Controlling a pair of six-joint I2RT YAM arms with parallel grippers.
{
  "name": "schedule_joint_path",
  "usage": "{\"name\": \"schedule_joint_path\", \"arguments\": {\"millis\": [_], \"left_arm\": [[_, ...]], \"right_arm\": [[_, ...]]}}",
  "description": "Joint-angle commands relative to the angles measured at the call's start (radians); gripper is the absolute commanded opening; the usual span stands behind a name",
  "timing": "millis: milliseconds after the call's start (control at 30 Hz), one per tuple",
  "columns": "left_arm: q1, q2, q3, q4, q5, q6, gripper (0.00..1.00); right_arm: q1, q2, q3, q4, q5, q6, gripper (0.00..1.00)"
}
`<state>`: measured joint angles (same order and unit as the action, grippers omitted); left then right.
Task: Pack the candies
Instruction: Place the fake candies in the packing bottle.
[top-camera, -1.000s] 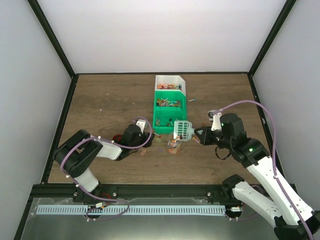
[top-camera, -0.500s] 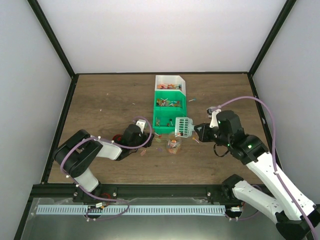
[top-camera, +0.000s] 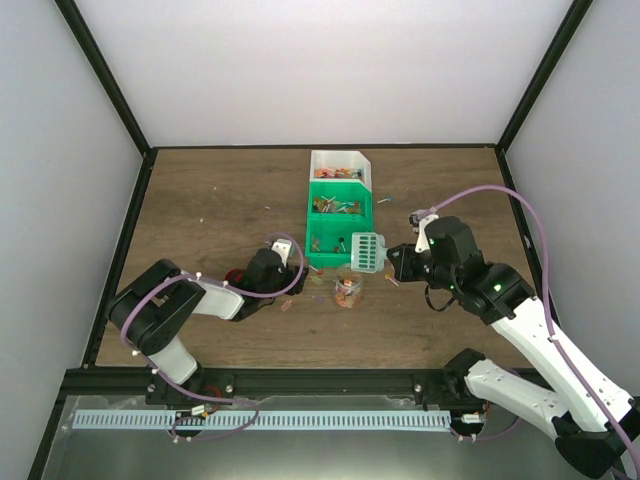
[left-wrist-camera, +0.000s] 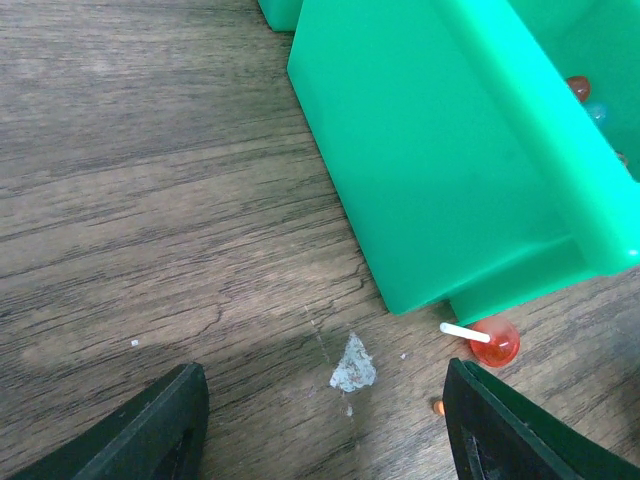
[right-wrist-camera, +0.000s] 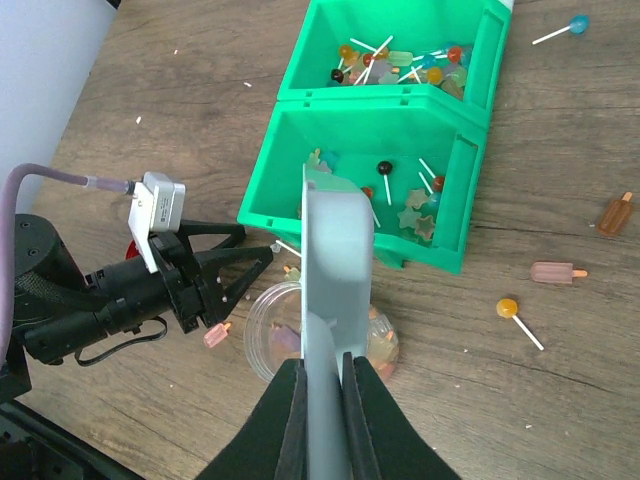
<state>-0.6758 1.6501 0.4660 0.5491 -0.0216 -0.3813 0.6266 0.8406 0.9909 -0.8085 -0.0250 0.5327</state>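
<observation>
The candies (right-wrist-camera: 400, 195) lie in the compartments of a green bin (top-camera: 340, 225), and some sit in a clear round jar (right-wrist-camera: 385, 340) on the table in front of it. My right gripper (right-wrist-camera: 322, 385) is shut on the handle of a pale blue-green scoop (right-wrist-camera: 335, 270), whose head (top-camera: 366, 252) hangs over the bin's near edge, above the jar (top-camera: 348, 290). My left gripper (left-wrist-camera: 325, 425) stands open low over the wood beside the bin's corner (left-wrist-camera: 450, 170), holding nothing. A red lollipop (left-wrist-camera: 495, 342) lies by its right finger (left-wrist-camera: 500, 420).
Loose sweets lie on the wood right of the bin: an orange lollipop (right-wrist-camera: 510, 310), two ice-pop shapes (right-wrist-camera: 555, 271) and a blue lollipop (right-wrist-camera: 578, 22). A pink sweet (right-wrist-camera: 215, 335) rests near the left gripper (right-wrist-camera: 245, 265). A red lid (top-camera: 235, 277) lies behind the left wrist.
My right arm has raised the scoop a little, its head staying by the bin's near edge. The left arm has stayed put.
</observation>
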Motion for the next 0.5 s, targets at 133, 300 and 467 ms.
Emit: {"name": "schedule_joint_path", "arguments": {"millis": [133,300,467], "left_arm": [[0.001,-0.051,-0.007,-0.008,0.004,0.009,0.67],[0.0,-0.155,-0.047,-0.054,-0.004,0.001,0.67],[0.0,-0.302,-0.062,-0.178,-0.099,-0.02,0.69]], "right_arm": [[0.013,-0.038,0.063,0.025,0.073,0.036,0.01],[0.012,-0.052,0.068,0.099,0.122,0.087,0.01],[0.005,-0.001,0.061,0.198,0.076,0.096,0.01]]}}
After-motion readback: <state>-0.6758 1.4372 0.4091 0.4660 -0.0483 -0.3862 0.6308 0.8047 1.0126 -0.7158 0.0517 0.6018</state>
